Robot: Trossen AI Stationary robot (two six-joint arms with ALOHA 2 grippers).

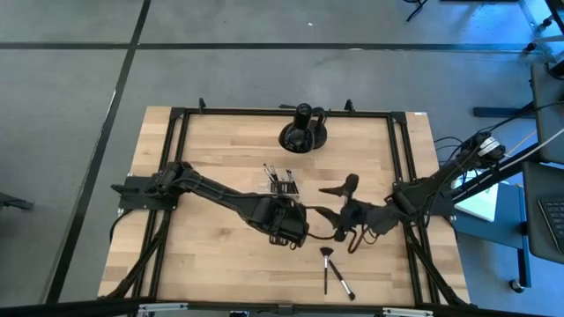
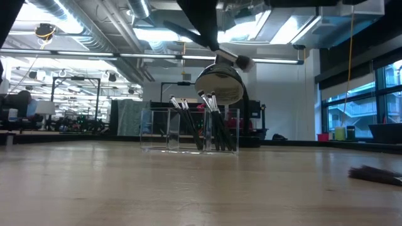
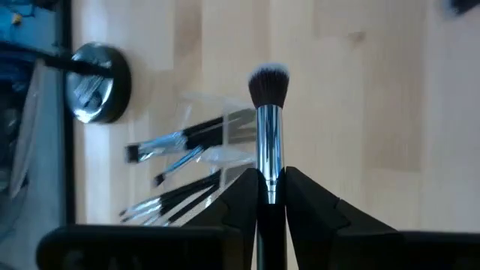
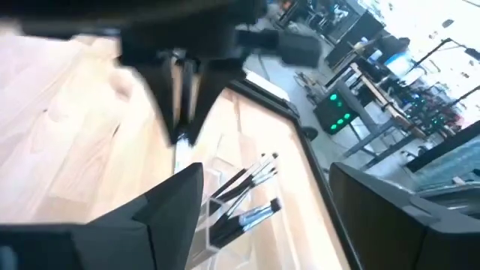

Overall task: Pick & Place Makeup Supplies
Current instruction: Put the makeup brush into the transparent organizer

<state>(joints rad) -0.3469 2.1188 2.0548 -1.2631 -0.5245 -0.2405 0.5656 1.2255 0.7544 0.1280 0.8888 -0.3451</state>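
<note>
My left gripper hangs over the middle of the table, just on the near side of the clear organiser, and is shut on a makeup brush with a silver ferrule and a fluffy dark tip. Several thin brushes stand in the organiser. Two more brushes lie flat on the table near its near edge. My right gripper is open, close to the right of the left one, and touches nothing; in its wrist view it faces the left gripper. My left gripper pinches the brush between its two fingers at the lower end of the silver ferrule. The brush lies slantwise across the fingers, and its fluffy tip sticks out beyond them. In the low view the brush is tilted and lifted clear of the table.
A round black mirror stands on its base at the far edge, behind the organiser. A black frame runs around the tabletop. Bare wood lies on the left half and in the far right area.
</note>
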